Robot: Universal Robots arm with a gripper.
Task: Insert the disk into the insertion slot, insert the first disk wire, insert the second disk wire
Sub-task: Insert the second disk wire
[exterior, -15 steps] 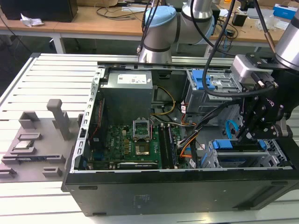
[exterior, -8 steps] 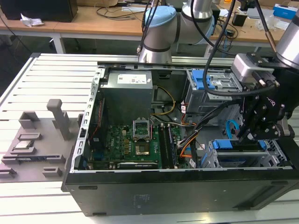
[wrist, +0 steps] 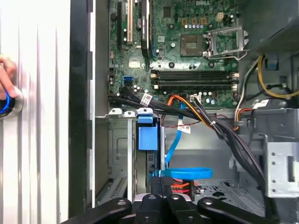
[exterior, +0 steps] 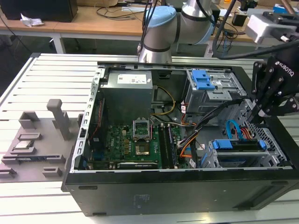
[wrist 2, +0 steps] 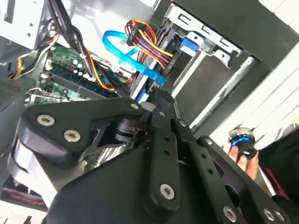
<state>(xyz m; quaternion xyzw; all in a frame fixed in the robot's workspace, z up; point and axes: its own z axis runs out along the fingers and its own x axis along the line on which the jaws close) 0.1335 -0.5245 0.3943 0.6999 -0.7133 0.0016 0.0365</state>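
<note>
On the exterior view's left, a grey plastic fixture tray (exterior: 35, 144) lies on the slatted grey tabletop (exterior: 51, 77). Beside it stands the open black computer case (exterior: 154, 193), its green motherboard (exterior: 135, 142) exposed. Further right, the flat silver disk in its bright blue carrier (exterior: 238, 145) sits inside the boxy silver sheet-metal insertion slot (exterior: 245, 161). The orange, red and black first disk wire (wrist 2: 148, 43) and the flat light blue second disk wire (wrist 2: 122, 52) both reach the disk's rear edge. The black robot hand (exterior: 259, 113) hovers just above them; whether it is clenched or released cannot be told.
</note>
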